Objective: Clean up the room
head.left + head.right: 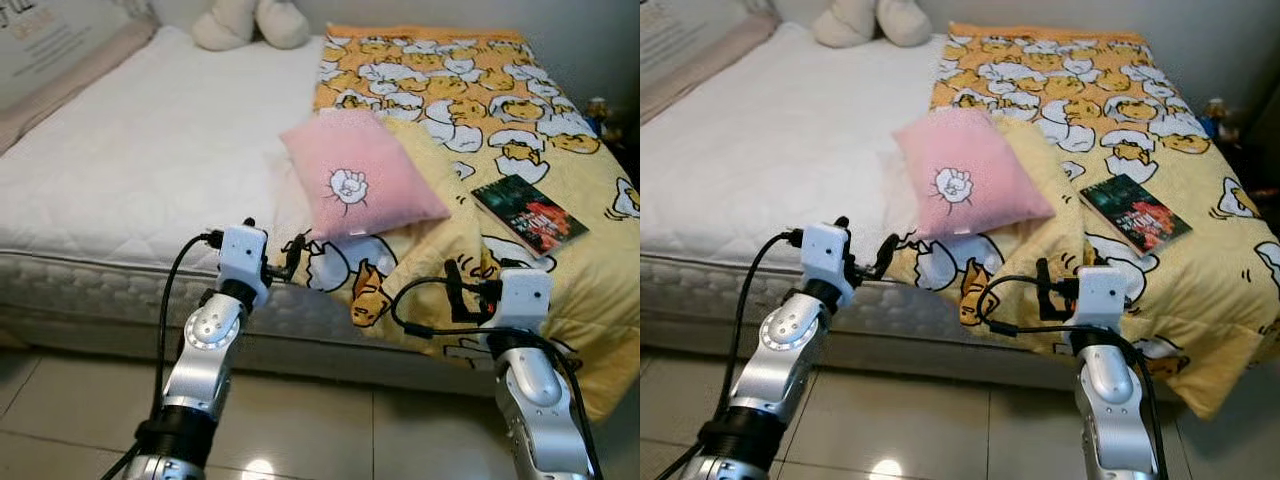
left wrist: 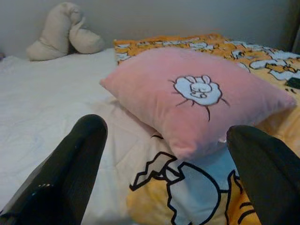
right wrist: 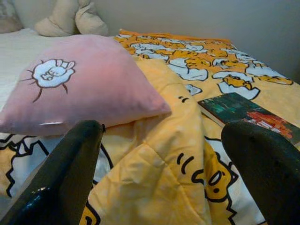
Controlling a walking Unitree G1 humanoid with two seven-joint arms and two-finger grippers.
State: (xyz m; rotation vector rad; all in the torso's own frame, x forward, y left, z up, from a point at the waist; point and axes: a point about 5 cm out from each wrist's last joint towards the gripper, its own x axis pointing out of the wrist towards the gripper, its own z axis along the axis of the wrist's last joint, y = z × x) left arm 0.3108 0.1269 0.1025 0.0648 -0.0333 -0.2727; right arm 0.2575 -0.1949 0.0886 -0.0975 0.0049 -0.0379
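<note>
A pink pillow (image 1: 362, 175) with a white cartoon print lies on the bed, half on the yellow egg-patterned blanket (image 1: 470, 90). A dark book (image 1: 528, 215) rests on the blanket to the pillow's right. My left gripper (image 1: 288, 257) is open at the mattress's near edge, just below the pillow's lower corner, and the pillow (image 2: 197, 93) sits just beyond its fingers (image 2: 70, 164). My right gripper (image 1: 462, 290) is open over the blanket's hanging front, below and left of the book (image 3: 248, 110). Neither holds anything.
A white mattress (image 1: 140, 150) covers the bed's left half. A beige plush toy (image 1: 250, 22) sits at the head of the bed, and a large cushion (image 1: 50, 50) leans at the far left. Tiled floor (image 1: 330, 430) lies in front.
</note>
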